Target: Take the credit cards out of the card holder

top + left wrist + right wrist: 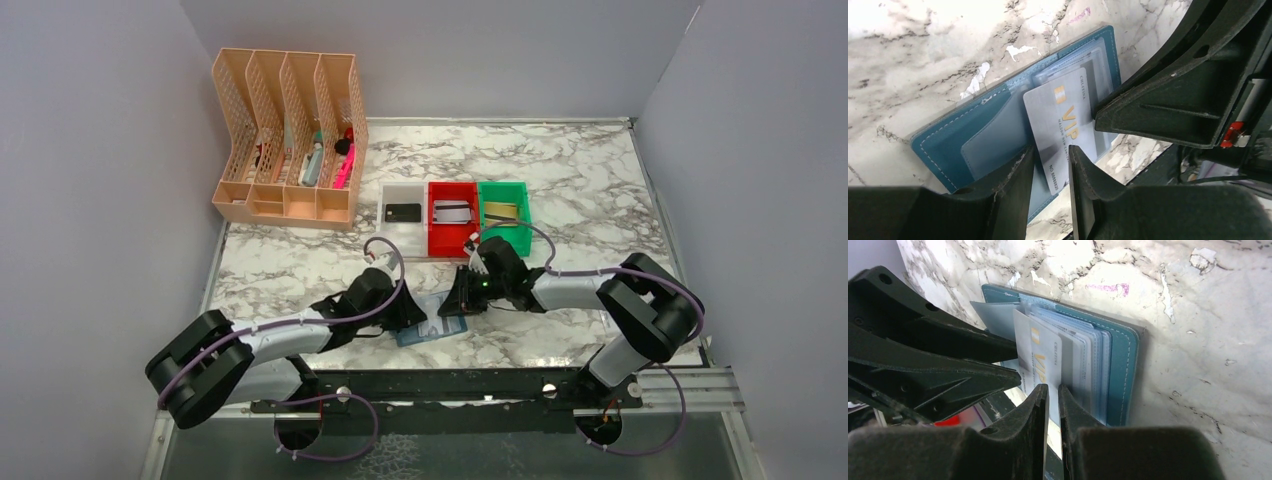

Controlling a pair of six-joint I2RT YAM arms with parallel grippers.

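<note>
The right claw (1053, 388) pinches the credit card (1063, 122) jutting from card holder (943, 146); left claw (1051, 150) gapes astride it

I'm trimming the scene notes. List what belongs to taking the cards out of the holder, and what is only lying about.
Belongs to the job:
- blue card holder, lying open
- silver VIP card, sticking out of it
- left pincer and right pincer, both at that card

Lying about:
- peach file rack
- white bin
- red bin
- green bin
</note>
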